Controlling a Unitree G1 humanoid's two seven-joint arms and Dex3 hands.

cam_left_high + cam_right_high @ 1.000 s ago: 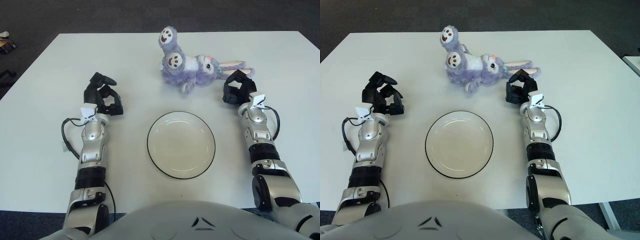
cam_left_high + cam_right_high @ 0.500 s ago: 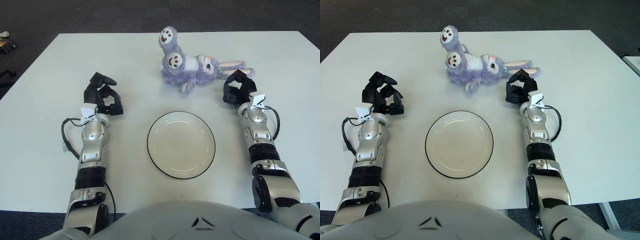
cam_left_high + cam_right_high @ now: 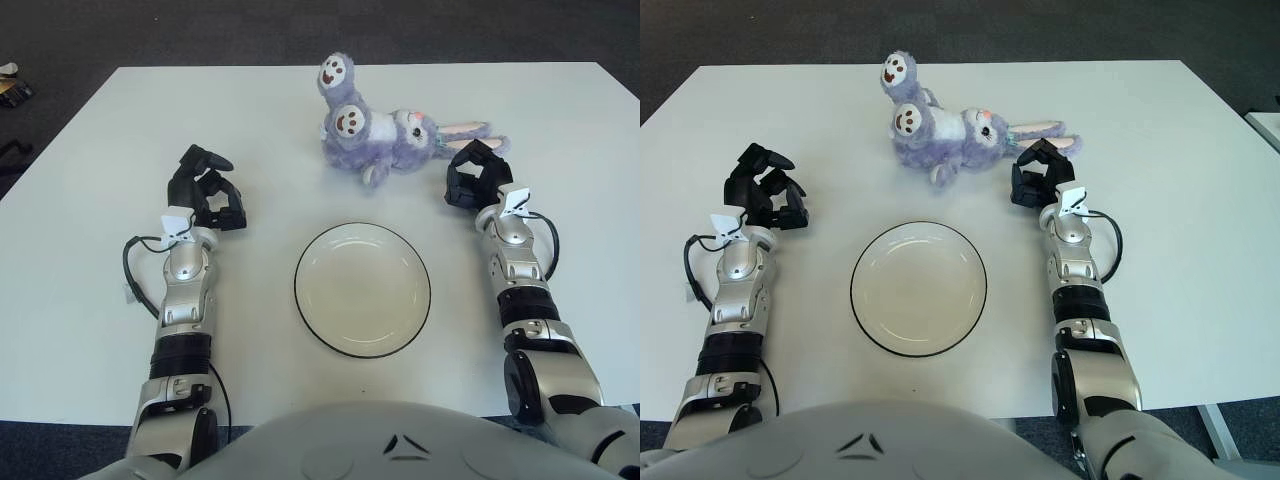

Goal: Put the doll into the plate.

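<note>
1. The doll lies beyond the plate, not yet inside.
2. The right hand, fingers curled and empty, sits beside the doll, likely for a grasp.
3. The left hand, curled and empty, idles left of the plate.

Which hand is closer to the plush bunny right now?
The right hand, curled empty beside the purple plush bunny by its ears. The left hand sits far off, left of the plate.
</note>
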